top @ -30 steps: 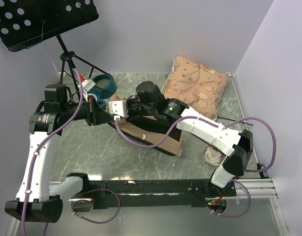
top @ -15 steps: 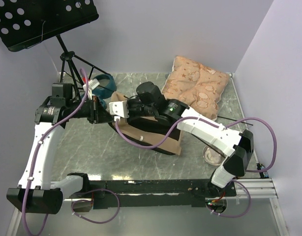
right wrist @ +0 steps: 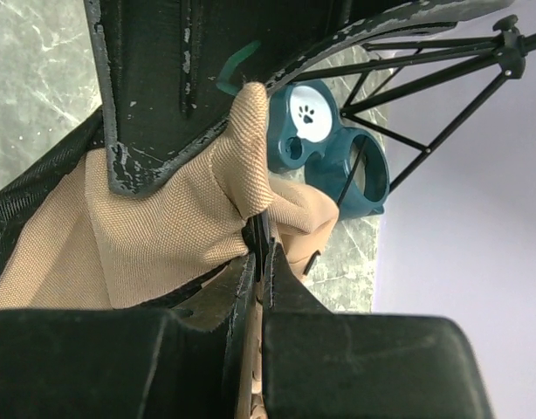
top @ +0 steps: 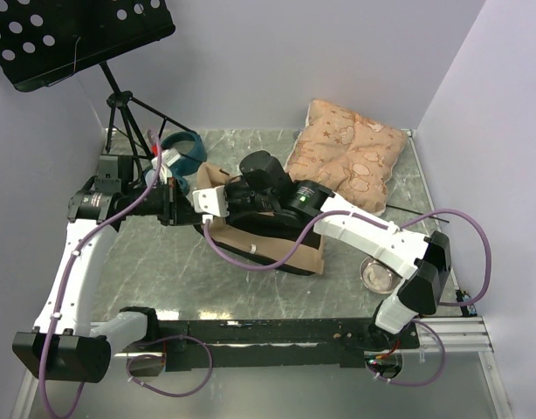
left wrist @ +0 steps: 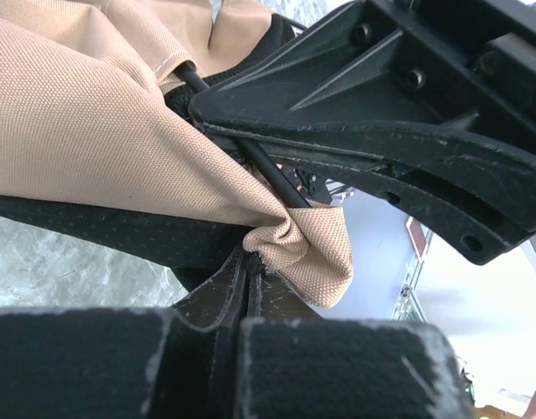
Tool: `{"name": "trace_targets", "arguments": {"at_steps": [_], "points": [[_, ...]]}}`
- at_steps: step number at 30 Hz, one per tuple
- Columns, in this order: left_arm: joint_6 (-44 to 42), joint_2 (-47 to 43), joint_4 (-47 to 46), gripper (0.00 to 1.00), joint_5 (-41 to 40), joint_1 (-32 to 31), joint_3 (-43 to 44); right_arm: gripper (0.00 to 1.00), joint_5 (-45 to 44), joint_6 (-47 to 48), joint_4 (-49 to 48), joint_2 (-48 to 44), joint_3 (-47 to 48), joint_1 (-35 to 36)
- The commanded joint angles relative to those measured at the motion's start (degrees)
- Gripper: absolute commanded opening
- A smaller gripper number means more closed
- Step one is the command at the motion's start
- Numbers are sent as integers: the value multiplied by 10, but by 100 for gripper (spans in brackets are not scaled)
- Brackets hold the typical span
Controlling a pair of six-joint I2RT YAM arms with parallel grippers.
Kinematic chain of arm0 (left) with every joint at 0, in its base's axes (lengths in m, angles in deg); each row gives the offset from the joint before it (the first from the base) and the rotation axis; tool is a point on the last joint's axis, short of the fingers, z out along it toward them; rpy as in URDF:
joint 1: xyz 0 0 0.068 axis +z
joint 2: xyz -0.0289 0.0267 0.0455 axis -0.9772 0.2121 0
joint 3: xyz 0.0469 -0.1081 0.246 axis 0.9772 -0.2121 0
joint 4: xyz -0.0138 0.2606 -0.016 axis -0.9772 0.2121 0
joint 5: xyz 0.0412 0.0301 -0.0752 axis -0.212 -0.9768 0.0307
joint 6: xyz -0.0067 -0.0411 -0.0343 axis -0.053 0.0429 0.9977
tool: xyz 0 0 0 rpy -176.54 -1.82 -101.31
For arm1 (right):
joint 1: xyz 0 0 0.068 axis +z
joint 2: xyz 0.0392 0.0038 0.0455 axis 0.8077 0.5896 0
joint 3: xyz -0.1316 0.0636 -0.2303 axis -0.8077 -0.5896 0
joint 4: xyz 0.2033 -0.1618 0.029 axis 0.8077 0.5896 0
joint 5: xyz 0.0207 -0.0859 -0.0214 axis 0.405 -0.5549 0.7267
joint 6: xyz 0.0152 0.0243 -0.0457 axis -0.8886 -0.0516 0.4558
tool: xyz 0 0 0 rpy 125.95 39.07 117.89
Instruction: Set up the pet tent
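left gripper [left wrist: 253, 266] clamped on a tan fold of the pet tent [left wrist: 85, 122]; right gripper [right wrist: 259, 240] pinching the same fabric, blue bowl [right wrist: 333, 148] just beyond its fingertips.

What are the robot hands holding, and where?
Both pinch the tan fabric pet tent: left gripper a cloth fold beside its thin black pole, right gripper another fold.

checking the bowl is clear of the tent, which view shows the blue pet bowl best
Right wrist: the blue double pet bowl shows both cups and a paw print, close up. Top external shows it small and partly hidden; left wrist shows none of it.
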Motion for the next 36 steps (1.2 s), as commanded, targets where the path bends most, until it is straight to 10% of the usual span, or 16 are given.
{"name": "trace_targets", "arguments": {"at_steps": [1, 7, 12, 14, 36], "points": [[-44, 9, 11, 1, -23, -5, -13, 0, -12, -2, -9, -19, 9, 3], [-44, 1, -2, 1, -27, -5, -36, 0, -14, -1, -14, -24, -1, 2], [-110, -26, 26, 56, 61, 23, 15, 0, -10, 0, -14, -34, -22, -1], [-103, -57, 6, 60, 72, 66, 27, 0, -7, 0, -18, -39, -37, -4], [-186, -159, -75, 35, 98, 87, -17, 0, 12, -2, -17, -55, -56, -6]]}}
